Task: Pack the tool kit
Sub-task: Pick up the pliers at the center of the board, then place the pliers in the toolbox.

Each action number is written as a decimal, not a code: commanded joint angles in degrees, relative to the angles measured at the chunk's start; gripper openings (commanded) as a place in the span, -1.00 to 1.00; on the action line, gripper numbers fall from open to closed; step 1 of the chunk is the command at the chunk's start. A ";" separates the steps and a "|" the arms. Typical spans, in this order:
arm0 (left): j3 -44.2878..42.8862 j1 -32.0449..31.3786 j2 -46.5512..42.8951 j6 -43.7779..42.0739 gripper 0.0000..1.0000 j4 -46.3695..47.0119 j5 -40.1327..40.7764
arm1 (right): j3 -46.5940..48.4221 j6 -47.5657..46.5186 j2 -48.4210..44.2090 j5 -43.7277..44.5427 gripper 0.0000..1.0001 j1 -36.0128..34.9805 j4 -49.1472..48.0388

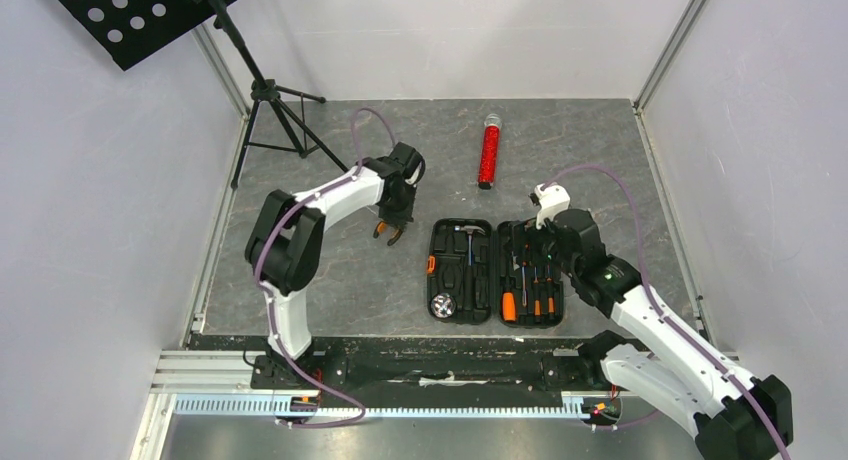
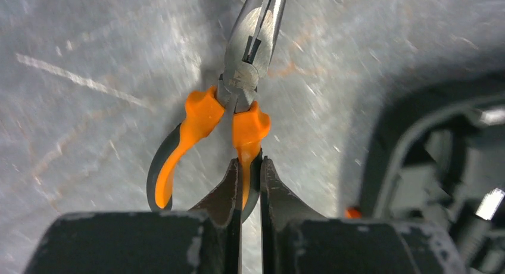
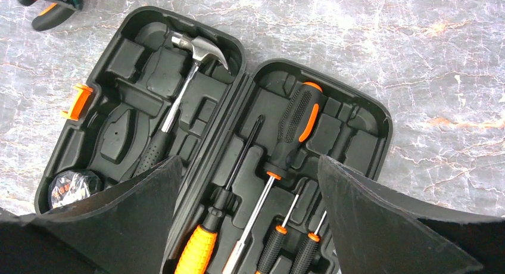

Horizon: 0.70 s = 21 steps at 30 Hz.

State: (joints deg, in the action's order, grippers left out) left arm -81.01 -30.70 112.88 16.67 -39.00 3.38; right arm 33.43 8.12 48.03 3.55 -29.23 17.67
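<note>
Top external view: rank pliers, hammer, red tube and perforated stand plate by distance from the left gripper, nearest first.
1. pliers, pinched in the left gripper, left of the case.
2. hammer, in the case's left half.
3. red tube, behind the case.
4. perforated stand plate, far-left corner.

- pliers (image 2: pixel 247 65): bare grey metal nose, dull sheen; smooth orange plastic handles with matt grey backing.
- case (image 3: pixel 330 131): matt black moulded plastic; glossy orange plastic latch (image 3: pixel 77 101).
- hammer (image 3: pixel 199 47): shiny metal head and shaft, black textured grip.
- large screwdriver (image 3: pixel 301 116): black knurled grip with orange inlay, metal shank.
- table (image 3: pixel 429 59): grey, marbled, stone-look, slight sheen.
</note>
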 commanded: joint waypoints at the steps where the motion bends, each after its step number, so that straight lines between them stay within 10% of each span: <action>1: 1.26 -2.67 -11.05 13.84 -0.95 -1.24 -2.34 | -0.63 0.81 -1.75 1.01 0.74 0.14 -1.62; 21: 5.69 -26.09 -14.55 43.95 -0.93 4.75 9.67 | -2.93 0.81 -5.65 1.08 0.77 0.30 -1.25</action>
State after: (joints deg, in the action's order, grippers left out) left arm -75.35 -56.31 97.36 53.56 -38.63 9.04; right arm 31.00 8.56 43.72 3.53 -29.23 17.67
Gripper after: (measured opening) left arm 0.122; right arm 0.879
